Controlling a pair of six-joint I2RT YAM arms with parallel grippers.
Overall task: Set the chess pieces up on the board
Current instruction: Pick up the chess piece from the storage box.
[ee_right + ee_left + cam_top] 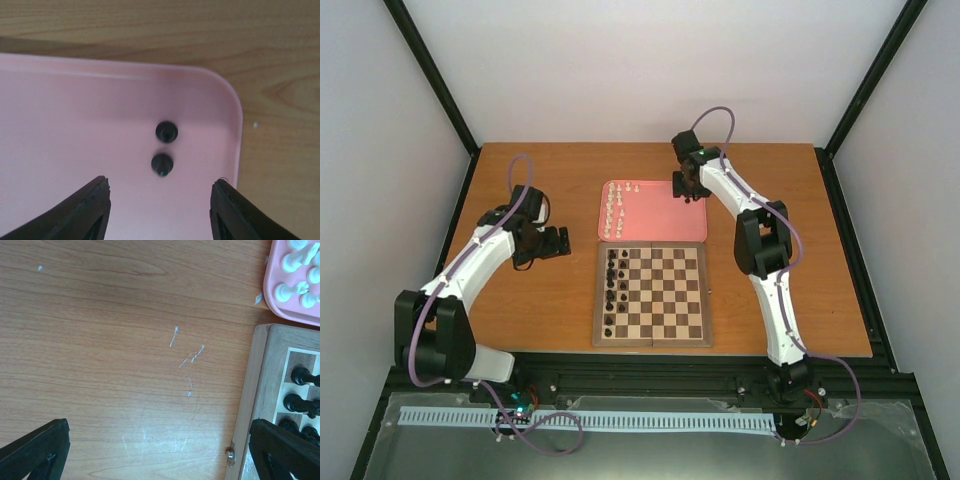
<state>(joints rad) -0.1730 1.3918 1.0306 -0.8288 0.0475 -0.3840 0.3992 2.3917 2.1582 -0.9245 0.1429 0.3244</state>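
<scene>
On the table [550, 310], in the top external view, the board [652, 342] lies centred between the arms, with the pink tray [665, 215] touching or just beyond its far edge. Black pieces [611, 290] stand along the board's left columns. White pieces [616, 208] are grouped in the left part of the tray. The right gripper [688, 185] hangs over the tray's far right corner, with the right arm reaching forward and bent inward at the elbow. The left gripper [555, 243] is parked just left of the board, over bare table. The right arm is clearly the nearer to the tray's right corner.

In the left wrist view, the left gripper [155, 455] has its fingers spread wide with only table surface between them. The board's border [260, 385] passes by the right-hand finger, with black pieces [301, 376] beyond it. The tray corner [287, 310] with white pieces [291, 262] sits at upper right.

In the right wrist view, the right gripper [159, 210] looks down at a slant into the tray corner [75, 125]. Its fingers [85, 212] stand apart and hold nothing. Two black pieces [162, 164] stand ahead of the fingertips, towards the tray's far rim, roughly on the centreline of the gap. They are one behind the other and close together, and it is unclear whether they touch. Both appear upright, with the long axis pointing at the camera. A pick of the nearer one likely needs a short advance and a straight descent, taking care not to knock its neighbour.
</scene>
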